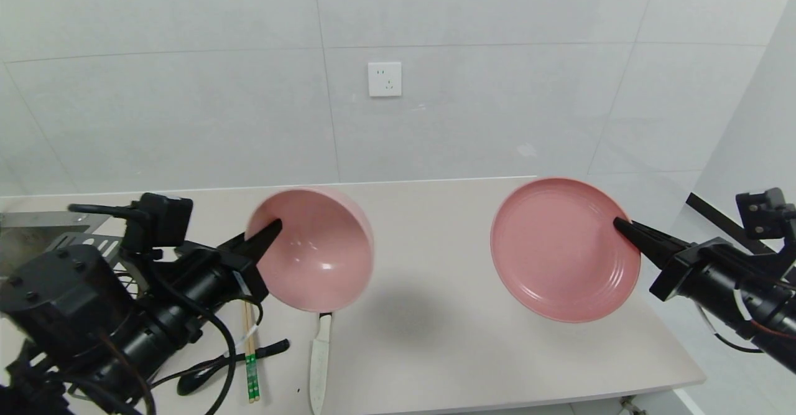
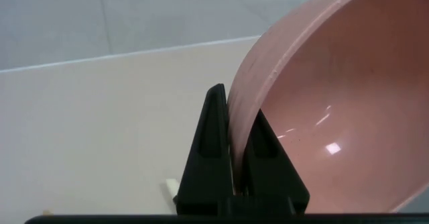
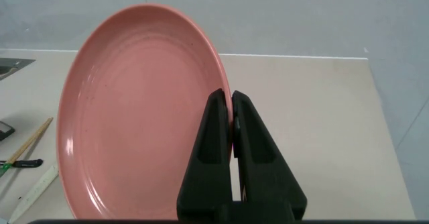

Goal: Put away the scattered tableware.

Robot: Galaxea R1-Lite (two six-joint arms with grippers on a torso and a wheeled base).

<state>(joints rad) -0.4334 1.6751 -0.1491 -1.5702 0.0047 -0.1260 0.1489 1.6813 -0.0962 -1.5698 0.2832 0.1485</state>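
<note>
Pink bowl (image 1: 314, 250) rim pinched tight in left gripper (image 1: 275, 223), pink plate (image 1: 559, 250) rim clamped in right gripper (image 1: 618, 222)

Kitchen worktop, seen from my head camera: a pale beige countertop (image 1: 435, 353) runs across the lower half of the frame before me. Its far edge meets a wall of large white tiles (image 1: 186, 91) that takes up the upper half. A white wall socket (image 1: 384, 79) sits flush on the tiles at upper centre, just right of a vertical grout line. Beyond the counter's right-hand end, at the right edge of the frame, stands a plain grey side wall (image 1: 765, 141).
</note>
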